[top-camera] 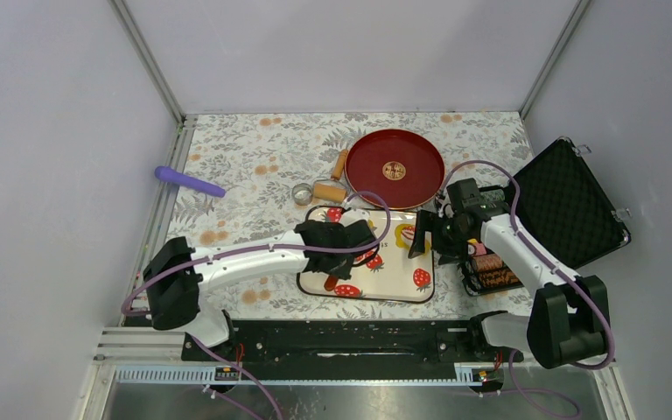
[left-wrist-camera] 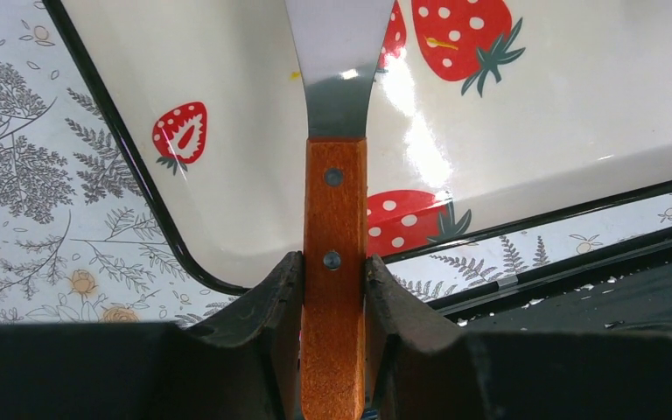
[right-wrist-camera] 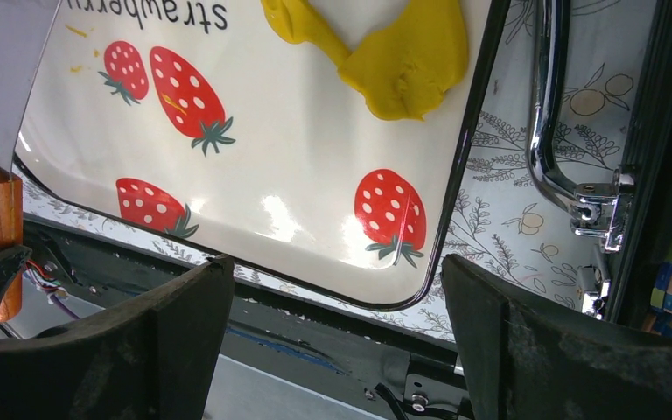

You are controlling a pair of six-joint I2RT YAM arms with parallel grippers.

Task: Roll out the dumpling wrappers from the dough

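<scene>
1. The left gripper (left-wrist-camera: 334, 271) is clamped on the wooden handle of a scraper (left-wrist-camera: 335, 201). Its dark fingers press both sides of the handle at bottom centre of the left wrist view, and the steel blade runs up out of the top of frame, over the tray (left-wrist-camera: 140, 179).
2. The right gripper (right-wrist-camera: 337, 289) stands wide apart and holds nothing. Its fingers fill the lower left and lower right of the right wrist view, with the tray's rounded corner showing between them.
3. The dough (right-wrist-camera: 402, 52), a bright-yellow, irregular, flattened patch, lies on the tray at the top of the right wrist view, close to the black rim. In the top view it is a small yellow spot on the tray's right part, just left of the right gripper.
4. The white, strawberry-printed tray sits at centre of the top view on a floral table cover (top-camera: 245, 157). The left gripper hangs over its left half.
5. Above the tray is a red plate (top-camera: 367, 149), bare but for a gold mark at its centre. A wooden rolling pin (top-camera: 329, 190) and a metal ring (top-camera: 302, 193) lie just left of the plate. A purple stick (top-camera: 190, 181) lies well apart at upper left.
6. At right, a black case (top-camera: 569, 201) stands open. Below it is a wire basket (top-camera: 490, 273), partly hidden by the right arm, with a few brown striped rolls and a pink one in it.
</scene>
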